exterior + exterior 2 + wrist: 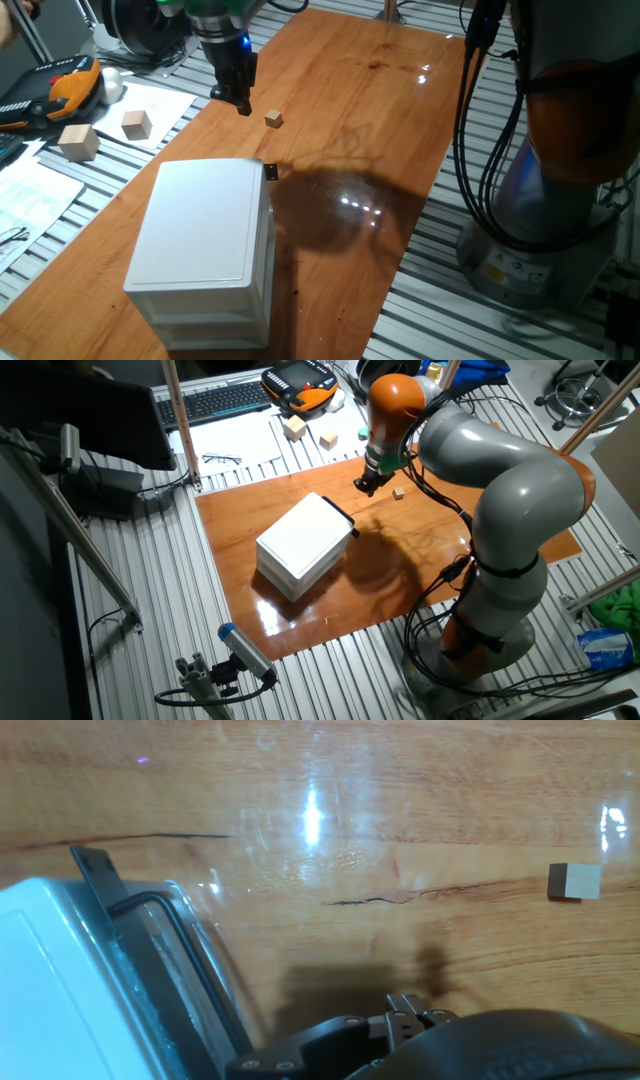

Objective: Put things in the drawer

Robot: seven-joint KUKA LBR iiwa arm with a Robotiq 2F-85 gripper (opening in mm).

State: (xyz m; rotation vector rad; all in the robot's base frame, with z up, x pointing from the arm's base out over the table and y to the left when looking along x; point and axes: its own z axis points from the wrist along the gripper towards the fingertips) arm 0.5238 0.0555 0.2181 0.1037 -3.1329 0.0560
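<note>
Wooden desk [400,120] carries the tiny cube [274,119], untouched beside the raised hand [240,103], fingers shut; cube could be knocked away, drawer [268,171] seemingly shut.

Bulky grey arm [510,510] with rounded segments, orange rings at the joints, black cables [470,110] hanging alongside, green band and small blue light above the black two-finger gripper [240,100]
</note>
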